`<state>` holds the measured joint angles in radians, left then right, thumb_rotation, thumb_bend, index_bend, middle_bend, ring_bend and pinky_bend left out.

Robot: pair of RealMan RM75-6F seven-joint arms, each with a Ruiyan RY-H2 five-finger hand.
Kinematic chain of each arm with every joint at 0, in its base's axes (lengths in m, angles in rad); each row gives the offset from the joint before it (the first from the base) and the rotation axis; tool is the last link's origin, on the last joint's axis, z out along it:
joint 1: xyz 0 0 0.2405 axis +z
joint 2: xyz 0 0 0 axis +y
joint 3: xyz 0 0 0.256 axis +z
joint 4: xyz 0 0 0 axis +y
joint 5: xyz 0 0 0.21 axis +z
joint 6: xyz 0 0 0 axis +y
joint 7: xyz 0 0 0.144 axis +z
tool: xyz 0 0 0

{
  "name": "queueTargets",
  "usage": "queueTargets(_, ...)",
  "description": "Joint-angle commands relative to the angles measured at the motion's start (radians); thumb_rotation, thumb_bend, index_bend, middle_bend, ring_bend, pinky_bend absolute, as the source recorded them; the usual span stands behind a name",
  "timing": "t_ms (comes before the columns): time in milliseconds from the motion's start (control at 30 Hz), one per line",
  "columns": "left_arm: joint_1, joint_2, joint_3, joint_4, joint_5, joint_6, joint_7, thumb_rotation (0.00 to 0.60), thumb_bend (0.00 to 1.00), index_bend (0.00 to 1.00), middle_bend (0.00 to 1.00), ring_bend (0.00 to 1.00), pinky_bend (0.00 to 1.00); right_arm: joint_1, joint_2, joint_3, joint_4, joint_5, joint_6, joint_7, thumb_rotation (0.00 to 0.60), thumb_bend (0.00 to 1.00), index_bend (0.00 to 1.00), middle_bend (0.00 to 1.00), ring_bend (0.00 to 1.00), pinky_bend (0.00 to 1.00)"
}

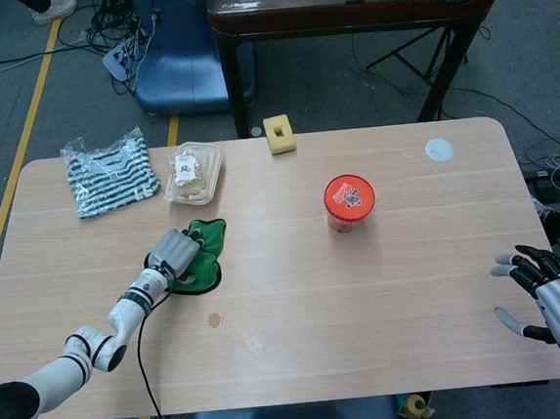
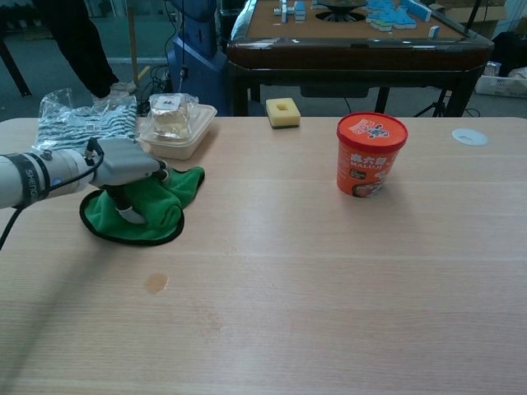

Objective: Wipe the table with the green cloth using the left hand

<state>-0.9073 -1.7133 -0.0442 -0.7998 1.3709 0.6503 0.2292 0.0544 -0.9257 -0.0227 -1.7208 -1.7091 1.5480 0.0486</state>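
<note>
The green cloth [image 1: 204,257] [image 2: 158,216] lies bunched on the left part of the wooden table [image 1: 384,279], just in front of the plastic food box. My left hand [image 1: 175,251] [image 2: 123,164] rests on top of it with fingers curled into the fabric, and its thumb presses into the cloth's middle. A small brown stain [image 1: 214,320] [image 2: 156,282] marks the table nearer to me than the cloth. My right hand [image 1: 554,308] hovers by the table's right front corner, fingers spread and holding nothing; the chest view does not show it.
An orange cup [image 1: 349,201] [image 2: 371,154] stands mid-table. A clear food box [image 1: 193,172] [image 2: 174,127] and a striped bagged cloth [image 1: 110,171] [image 2: 78,123] sit behind the green cloth. A yellow sponge [image 1: 279,133] lies at the far edge, a white disc [image 1: 439,149] far right.
</note>
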Motion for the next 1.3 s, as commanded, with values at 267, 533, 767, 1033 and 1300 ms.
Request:
queueTargets(267,0.032,-0.003,0.099,0.058,0.159,0.116,-0.302,0.600,0.18,0.61,0.59,0.62,0.85,0.001,0.001,0.000,-0.003,-0.003,-0.001,-0.002,0.600,0.33,0.35,0.29,0.16,0.19)
queueTargets(533,0.044,0.044,0.145,-0.056,0.226,0.165,-0.360,0.600,0.18,0.63,0.64,0.65,0.87,0.001,0.002,0.000,-0.007,-0.008,-0.001,-0.004,0.600,0.33,0.35,0.29,0.16,0.19)
queueTargets(767,0.052,0.061,0.183,-0.171,0.279,0.197,-0.335,0.600,0.18,0.63,0.64,0.65,0.87,-0.001,0.003,-0.002,-0.008,-0.010,0.003,-0.005,0.600,0.33,0.35,0.29,0.16,0.19)
queueTargets(1033,0.061,0.071,0.214,-0.298,0.345,0.255,-0.292,0.600,0.18,0.63,0.64,0.65,0.87,-0.005,0.005,-0.002,-0.006,-0.009,0.008,-0.002,0.600,0.33,0.35,0.29,0.16,0.19)
queueTargets(1300,0.066,0.067,0.214,-0.311,0.352,0.251,-0.221,0.600,0.18,0.63,0.64,0.65,0.87,-0.007,0.004,-0.002,0.000,-0.009,0.011,0.006,0.600,0.33,0.35,0.29,0.16,0.19)
